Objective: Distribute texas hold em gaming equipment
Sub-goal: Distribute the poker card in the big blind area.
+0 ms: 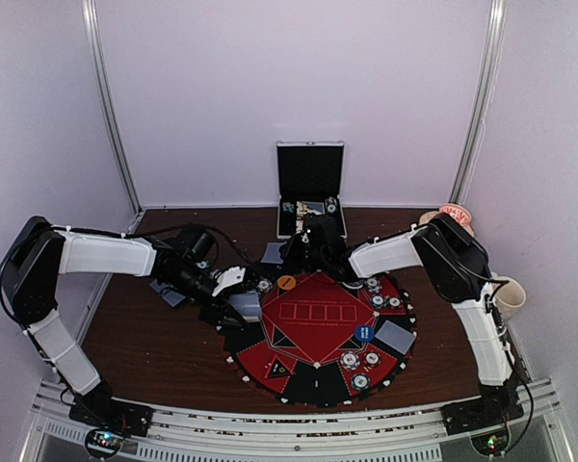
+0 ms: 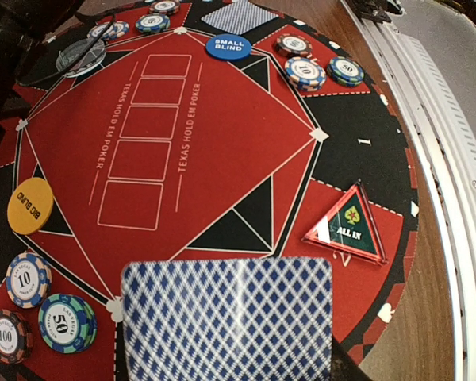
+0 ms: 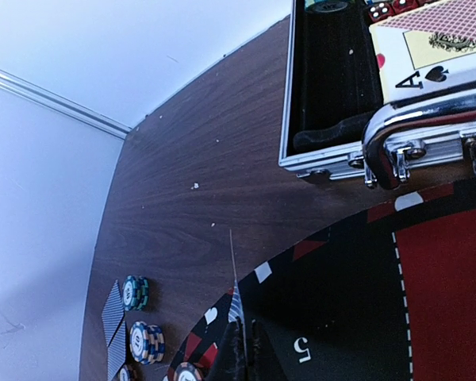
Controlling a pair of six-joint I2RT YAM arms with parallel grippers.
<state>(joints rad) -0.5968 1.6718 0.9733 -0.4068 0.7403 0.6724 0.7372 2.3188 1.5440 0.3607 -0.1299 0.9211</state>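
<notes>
The round poker mat point(image 1: 318, 383) has a red centre. My left gripper point(image 1: 235, 293) is shut on a deck of blue diamond-backed playing cards point(image 2: 226, 317) held over the mat's left edge; its fingers are hidden under the deck. My right gripper point(image 3: 251, 361) is shut on a card point(image 3: 237, 300), seen edge-on, over the mat's far edge near the case. Poker chips point(image 2: 66, 321) lie beside the held deck, with more at the far side point(image 2: 305, 73). An orange disc point(image 2: 30, 205), a blue disc point(image 2: 228, 47) and a dark disc point(image 2: 81, 55) lie on the mat.
An open metal case point(image 1: 310, 188) with cards stands behind the mat. A triangular ALL IN marker point(image 2: 349, 226) lies near the front. Cards point(image 3: 113, 313) and chips point(image 3: 135, 292) lie on the wood. A mug point(image 1: 509, 296) and a tan dish point(image 1: 453, 214) stand far right.
</notes>
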